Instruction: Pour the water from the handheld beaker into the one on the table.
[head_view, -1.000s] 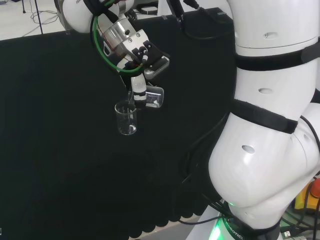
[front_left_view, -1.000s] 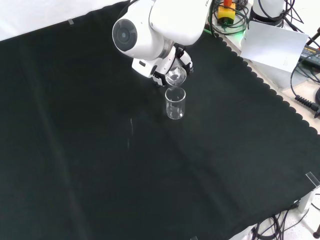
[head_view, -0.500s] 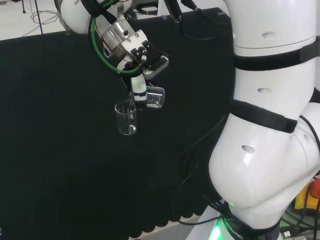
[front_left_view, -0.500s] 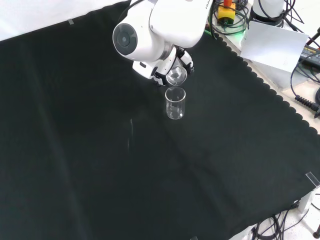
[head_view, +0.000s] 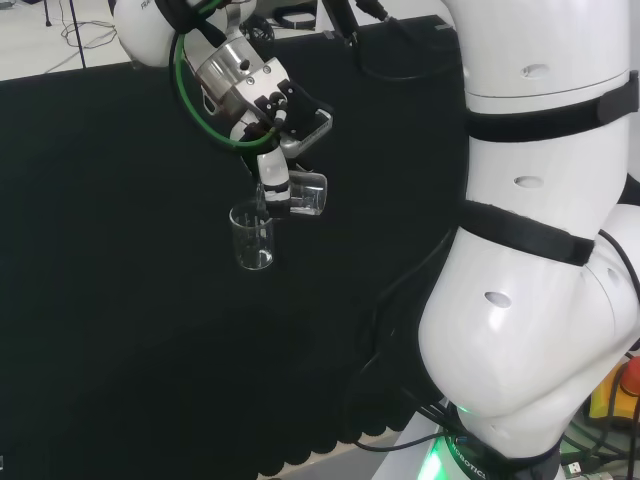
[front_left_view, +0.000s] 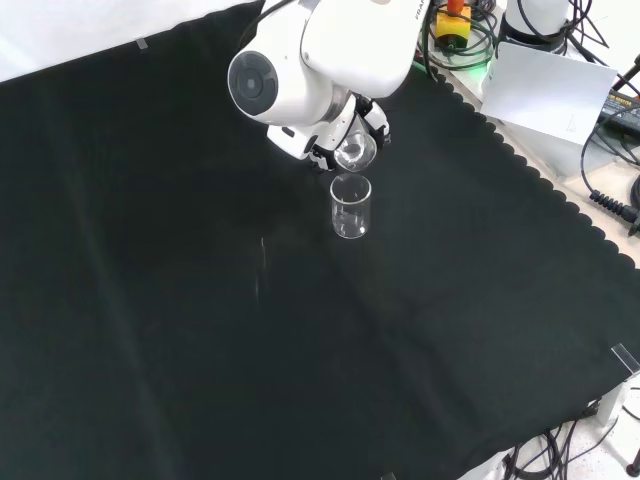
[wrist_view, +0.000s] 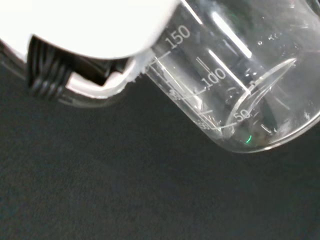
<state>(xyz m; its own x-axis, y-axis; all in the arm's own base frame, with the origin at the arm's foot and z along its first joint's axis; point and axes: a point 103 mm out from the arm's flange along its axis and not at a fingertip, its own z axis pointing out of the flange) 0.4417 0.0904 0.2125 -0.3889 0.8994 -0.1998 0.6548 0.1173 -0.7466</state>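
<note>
Pouring is under way: your hand (head_view: 277, 180), clamped on the tipped beaker (head_view: 306, 195), must keep its lip above the standing beaker (head_view: 252, 237).

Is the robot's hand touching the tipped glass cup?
Touching. In the head view the hand has its fingers curled round the tipped beaker, carrying it in the air above the standing beaker.

The handheld beaker (head_view: 307, 194) in my grip is clear glass with printed graduations, tipped nearly on its side, its mouth just above the rim of the beaker on the table (head_view: 252, 236); in my wrist view it (wrist_view: 240, 85) looks close to empty; the beaker on the table (front_left_view: 350, 206) stands upright on the black cloth, clear and straight-walled.
</note>
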